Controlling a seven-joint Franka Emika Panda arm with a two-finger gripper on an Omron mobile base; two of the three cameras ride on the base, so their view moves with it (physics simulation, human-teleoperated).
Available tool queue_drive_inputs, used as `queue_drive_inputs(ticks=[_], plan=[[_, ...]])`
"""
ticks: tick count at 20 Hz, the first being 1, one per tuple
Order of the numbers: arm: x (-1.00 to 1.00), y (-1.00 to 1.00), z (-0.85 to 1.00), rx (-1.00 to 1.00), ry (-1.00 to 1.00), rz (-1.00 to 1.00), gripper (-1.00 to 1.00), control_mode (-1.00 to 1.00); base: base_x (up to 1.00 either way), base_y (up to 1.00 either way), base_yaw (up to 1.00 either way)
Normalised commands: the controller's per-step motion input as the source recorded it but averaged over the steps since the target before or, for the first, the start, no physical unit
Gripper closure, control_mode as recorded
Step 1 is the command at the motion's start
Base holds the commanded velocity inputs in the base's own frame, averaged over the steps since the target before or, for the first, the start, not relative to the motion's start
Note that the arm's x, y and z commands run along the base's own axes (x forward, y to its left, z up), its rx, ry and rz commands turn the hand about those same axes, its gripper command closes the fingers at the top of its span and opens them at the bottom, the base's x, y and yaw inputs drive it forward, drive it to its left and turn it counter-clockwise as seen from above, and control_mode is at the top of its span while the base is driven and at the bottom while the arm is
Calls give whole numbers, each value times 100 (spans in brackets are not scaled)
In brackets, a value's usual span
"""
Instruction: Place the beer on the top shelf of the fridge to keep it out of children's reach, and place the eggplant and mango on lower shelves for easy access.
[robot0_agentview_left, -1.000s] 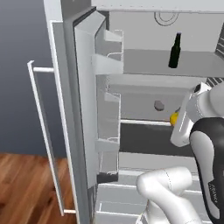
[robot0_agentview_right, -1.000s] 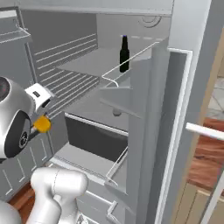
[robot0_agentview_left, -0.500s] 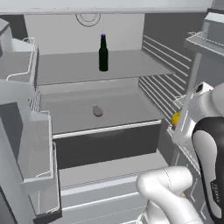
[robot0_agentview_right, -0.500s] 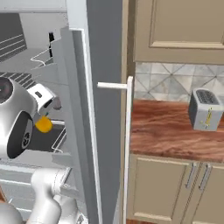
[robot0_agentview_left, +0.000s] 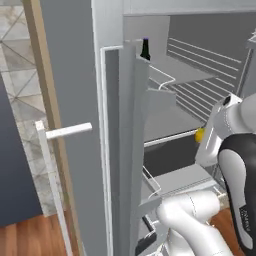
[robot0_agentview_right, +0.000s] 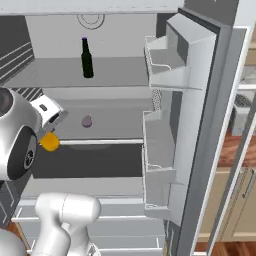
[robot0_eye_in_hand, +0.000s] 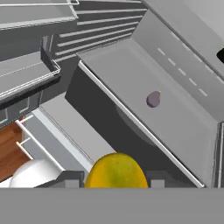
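The mango (robot0_eye_in_hand: 116, 170) is clamped between the fingers of the gripper (robot0_agentview_right: 48, 136), in front of the fridge (robot0_agentview_right: 210, 65), level with the white-rimmed lower shelf (robot0_agentview_right: 110, 141). The eggplant (robot0_agentview_right: 87, 121) is seen lying on that shelf inside the fridge. The beer (robot0_agentview_right: 87, 58) is standing upright on the top shelf (robot0_agentview_right: 55, 75).

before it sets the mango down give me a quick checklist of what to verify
1. Beer upright on the top shelf: ok.
2. Eggplant already on the lower shelf: ok.
3. Mango held in the gripper: ok.
4. Bare room on the lower shelf beside the eggplant: ok.
5. Mango over the shelf: not ok, it hangs before the white front rim.
6. Fridge door open: ok.
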Motion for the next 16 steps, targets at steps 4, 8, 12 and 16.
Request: queue_drive_inputs(ticks=[4,8,12,16], plan=[[0,0,0,0,0,0,100,100,44,-7,-13],[0,0,0,0,0,0,100,100,52,-60,-2],[0,0,0,0,0,0,100,100,44,-67,0],[0,0,0,0,0,0,100,100,34,-71,0]])
